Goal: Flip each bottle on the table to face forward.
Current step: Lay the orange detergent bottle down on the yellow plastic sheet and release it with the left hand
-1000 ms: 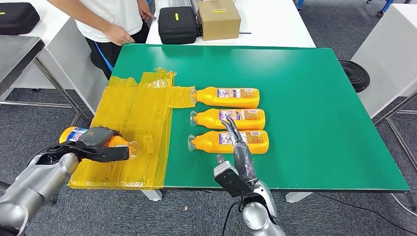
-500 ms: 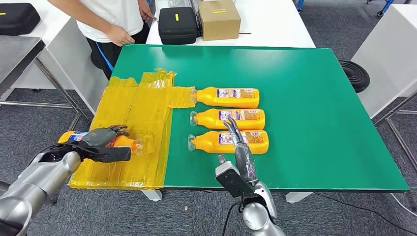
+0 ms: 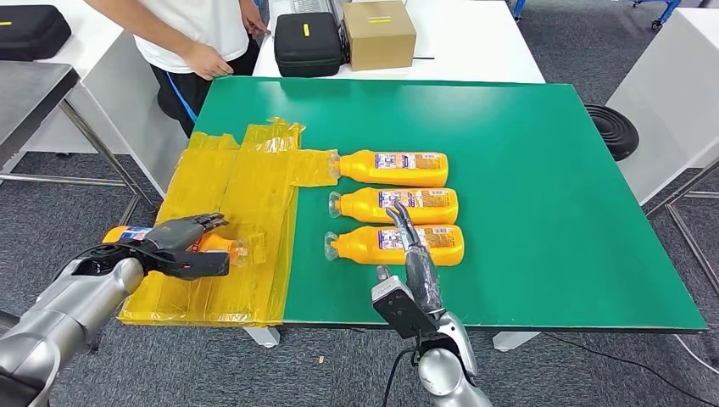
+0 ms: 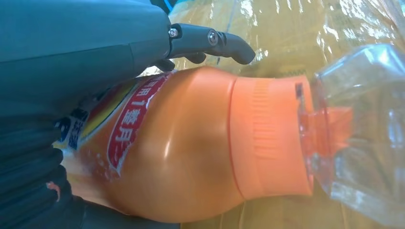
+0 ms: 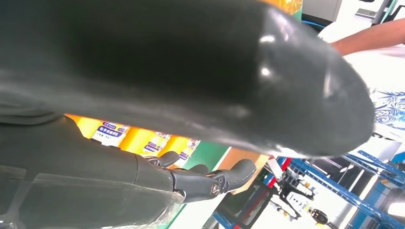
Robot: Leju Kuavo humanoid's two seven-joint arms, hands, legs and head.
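Note:
An orange bottle [image 3: 218, 246] with a clear cap lies on its side on the yellow plastic sheet [image 3: 246, 178] at the table's left edge. My left hand [image 3: 174, 246] holds it between thumb and palm, fingers stretched over it; the left wrist view shows the bottle [image 4: 191, 143] close up against the left hand [image 4: 71, 47]. Three more orange bottles lie in a row with caps pointing left: far [image 3: 394, 168], middle [image 3: 398, 204], near [image 3: 360, 246]. My right hand [image 3: 415, 259] is open, fingers straight, reaching over the near bottle. Part of that row of bottles [image 5: 143, 140] appears past the right hand [image 5: 143, 71].
The green table [image 3: 526, 170] has free room on its right half. A person [image 3: 195, 34] stands at the far left corner, one hand near the edge. A black case [image 3: 305, 42] and a cardboard box [image 3: 377, 32] sit on the white table behind.
My left hand has stayed at the bottle on the yellow sheet, and its fingers have stretched out over it. The right hand has not moved.

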